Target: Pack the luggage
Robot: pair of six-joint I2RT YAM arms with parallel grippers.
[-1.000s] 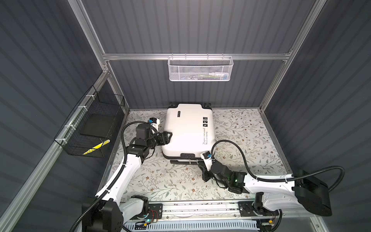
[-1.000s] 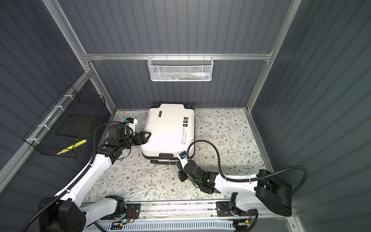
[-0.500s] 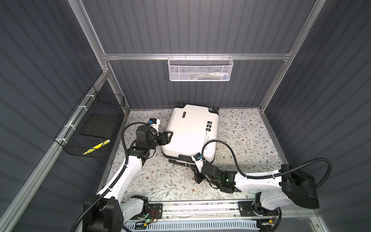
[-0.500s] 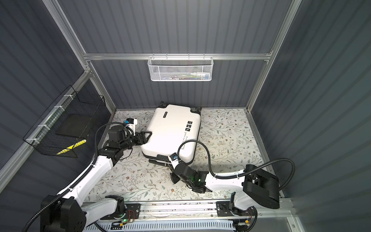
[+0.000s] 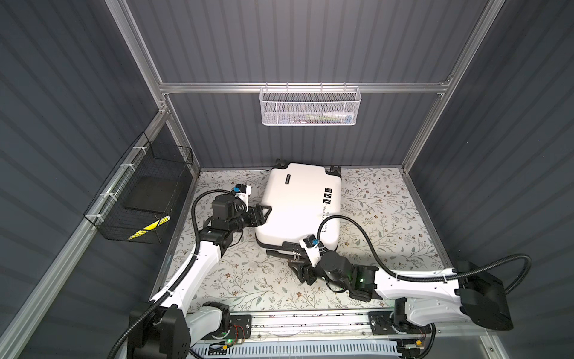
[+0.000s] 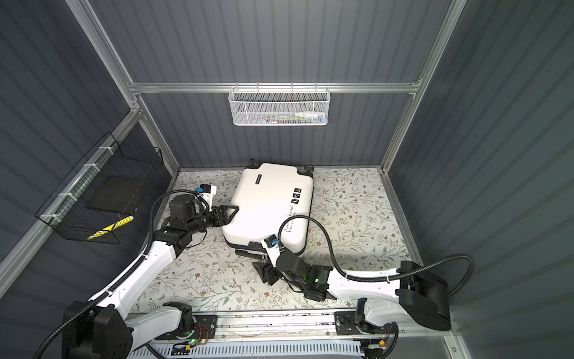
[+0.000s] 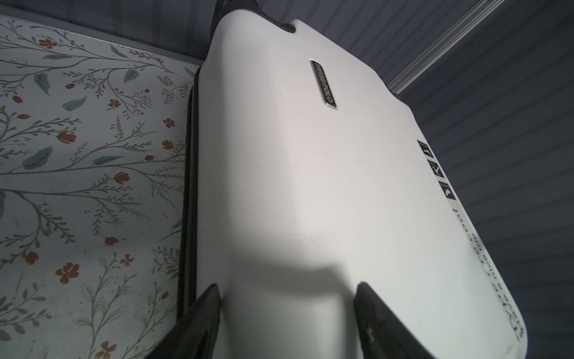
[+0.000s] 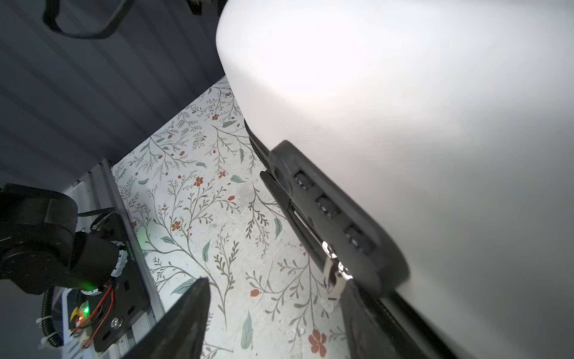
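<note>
Two wide-open grippers at closed white luggage [image 5: 298, 205]: left gripper [image 5: 264, 214] against its side, right gripper [image 5: 298, 269] beside its near end.

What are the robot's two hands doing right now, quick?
Left gripper: open wide, its fingers either side of the suitcase edge; a firm grip cannot be told.
Right gripper: open, holding nothing, just beside the suitcase.

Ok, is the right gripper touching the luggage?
Cannot tell. In the right wrist view the right gripper is open, one finger right beside the luggage edge, but neither contact nor gap shows plainly.
</note>
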